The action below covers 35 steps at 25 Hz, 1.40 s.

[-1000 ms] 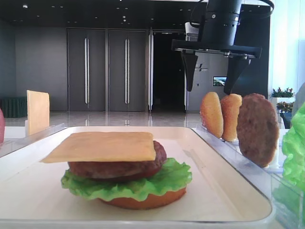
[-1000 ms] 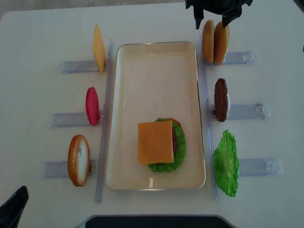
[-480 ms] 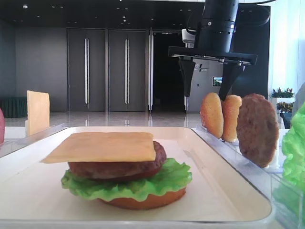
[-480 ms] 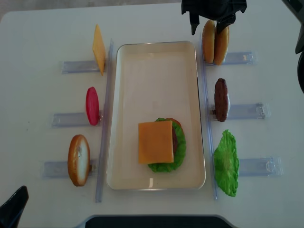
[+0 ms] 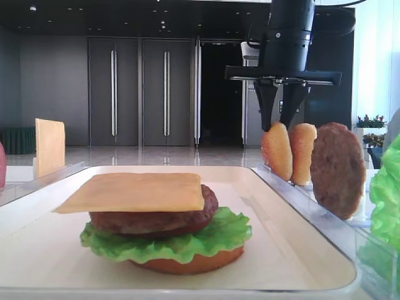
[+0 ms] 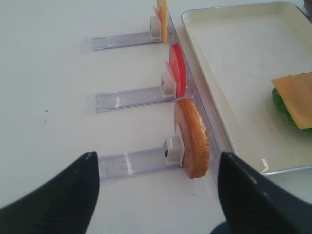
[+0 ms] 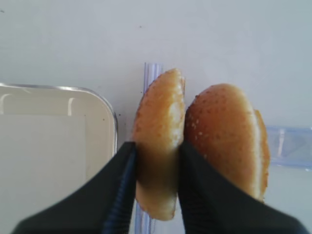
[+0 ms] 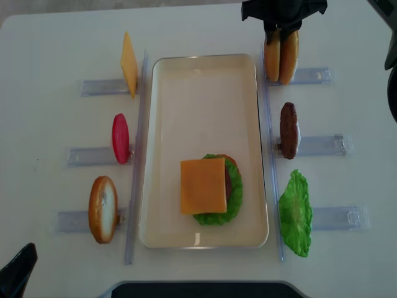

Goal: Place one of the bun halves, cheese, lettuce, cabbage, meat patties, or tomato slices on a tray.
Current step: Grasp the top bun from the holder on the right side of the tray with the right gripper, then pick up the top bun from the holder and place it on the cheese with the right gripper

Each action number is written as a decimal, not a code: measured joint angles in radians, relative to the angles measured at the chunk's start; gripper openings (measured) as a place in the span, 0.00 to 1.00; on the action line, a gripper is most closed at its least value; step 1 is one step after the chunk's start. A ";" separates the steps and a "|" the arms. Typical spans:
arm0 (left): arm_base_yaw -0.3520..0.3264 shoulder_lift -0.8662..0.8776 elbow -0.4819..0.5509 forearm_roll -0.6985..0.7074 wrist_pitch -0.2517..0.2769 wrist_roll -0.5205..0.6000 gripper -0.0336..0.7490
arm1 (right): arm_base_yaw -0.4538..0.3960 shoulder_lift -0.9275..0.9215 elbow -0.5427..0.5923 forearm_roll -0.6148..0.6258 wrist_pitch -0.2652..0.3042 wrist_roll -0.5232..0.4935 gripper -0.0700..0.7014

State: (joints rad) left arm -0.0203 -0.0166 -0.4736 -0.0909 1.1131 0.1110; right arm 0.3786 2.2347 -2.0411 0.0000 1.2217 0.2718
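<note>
At the far right corner of the table (image 8: 56,37), your right gripper (image 7: 155,168) comes down from above and its two black fingers (image 7: 119,190) clench one bun (image 7: 160,141), the one of the pair nearer to the tray (image 8: 205,93). The second bun (image 7: 229,136) stands just beside it, touching it or nearly so, and one finger sits in the narrow place between them. The buns stand on edge in a clear holder (image 8: 313,76), and I think this is why you can take one from the top with a simple pinch on its two faces. The bun is not lifted yet; its lower edge seems to be in the holder.

On the tray there is already a stack (image 8: 211,186): bun bottom, lettuce, patty, and cheese on top. So in my judgement a bun top is the right piece now. Lift it straight up, because the neighbour bun could tip or come along.

Your left gripper (image 6: 156,190) is well above the table at the near left corner, its fingers spread wide and grasping nothing, with another bun (image 6: 192,139) in front of it.

The other pieces also wait upright in holders beside the tray: cheese (image 8: 128,64), a red slice (image 8: 120,138), a patty (image 8: 288,130), a lettuce leaf (image 8: 296,213). The table is white and plain. Behind it, the low view shows a dark hall with tall grey doors (image 5: 140,90).
</note>
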 joint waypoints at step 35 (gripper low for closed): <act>0.000 0.000 0.000 0.000 0.000 0.000 0.78 | 0.004 -0.327 0.042 0.071 0.001 -0.024 0.28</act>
State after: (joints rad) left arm -0.0203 -0.0166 -0.4736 -0.0909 1.1131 0.1110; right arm 0.3829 1.9077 -1.9987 0.0708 1.2228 0.2479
